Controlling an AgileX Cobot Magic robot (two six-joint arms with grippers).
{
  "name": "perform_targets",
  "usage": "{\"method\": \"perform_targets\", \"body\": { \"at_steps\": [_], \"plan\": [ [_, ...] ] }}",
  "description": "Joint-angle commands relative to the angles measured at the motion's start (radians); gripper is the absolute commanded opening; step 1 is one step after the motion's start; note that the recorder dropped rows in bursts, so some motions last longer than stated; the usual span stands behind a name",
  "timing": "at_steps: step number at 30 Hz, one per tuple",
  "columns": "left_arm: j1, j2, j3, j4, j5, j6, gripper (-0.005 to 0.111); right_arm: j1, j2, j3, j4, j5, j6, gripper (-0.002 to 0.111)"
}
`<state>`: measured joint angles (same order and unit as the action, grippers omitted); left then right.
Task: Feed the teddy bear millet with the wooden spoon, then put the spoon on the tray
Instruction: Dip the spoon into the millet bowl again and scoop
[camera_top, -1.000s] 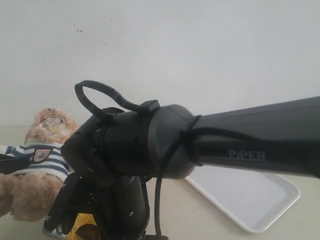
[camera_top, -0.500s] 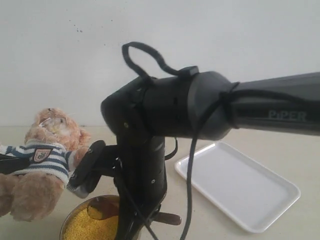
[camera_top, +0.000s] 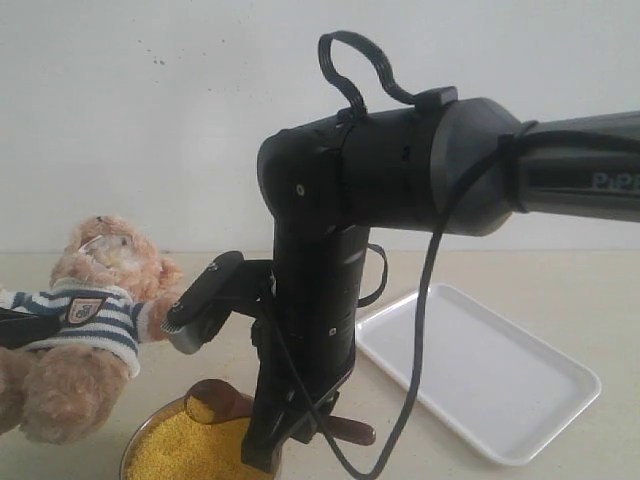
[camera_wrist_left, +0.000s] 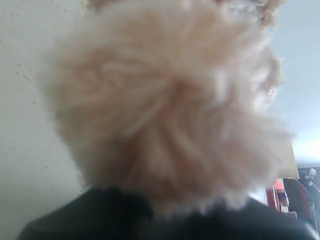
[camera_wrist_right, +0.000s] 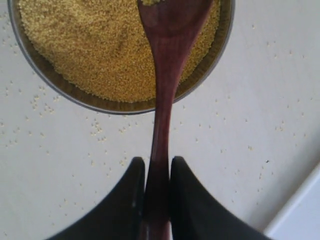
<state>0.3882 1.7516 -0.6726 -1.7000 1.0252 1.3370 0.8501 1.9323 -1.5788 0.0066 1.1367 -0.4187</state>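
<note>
The teddy bear (camera_top: 95, 320) sits at the left in its striped shirt. In the left wrist view its blurred fur (camera_wrist_left: 165, 105) fills the frame against dark jaws whose state is hidden. At the front stands the metal bowl (camera_wrist_right: 115, 111) of yellow millet (camera_wrist_right: 90, 45). My right gripper (camera_wrist_right: 157, 162) is shut on the thin handle of the wooden spoon (camera_wrist_right: 167, 60). The spoon's oval bowl (camera_top: 215, 400) lies over the millet (camera_top: 190, 455) at the bowl's edge. The white tray (camera_top: 480, 370) lies to the right, with nothing on it.
The right arm's thick black body (camera_top: 320, 300) stands in the middle of the exterior view and hides the table behind it. Loose millet grains (camera_wrist_right: 100, 135) are scattered on the pale table around the bowl. A corner of the tray (camera_wrist_right: 300, 220) lies near the gripper.
The right arm has risen and shifted to the right, uncovering the bowl of millet. The spoon, still gripped, now shows over the millet. The bear and the tray have not moved.
</note>
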Motion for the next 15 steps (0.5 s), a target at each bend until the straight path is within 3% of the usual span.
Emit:
{"method": "perform_targets", "body": {
  "at_steps": [1, 15],
  "plan": [
    [-0.001, 0.000, 0.000, -0.011, 0.037, 0.006, 0.004, -0.004, -0.022, -0.016, -0.007, 0.049, -0.015, 0.000],
    [-0.003, 0.000, 0.000, 0.051, 0.086, 0.003, 0.004, -0.015, -0.036, -0.016, 0.008, 0.066, -0.003, 0.000]
  ]
}}
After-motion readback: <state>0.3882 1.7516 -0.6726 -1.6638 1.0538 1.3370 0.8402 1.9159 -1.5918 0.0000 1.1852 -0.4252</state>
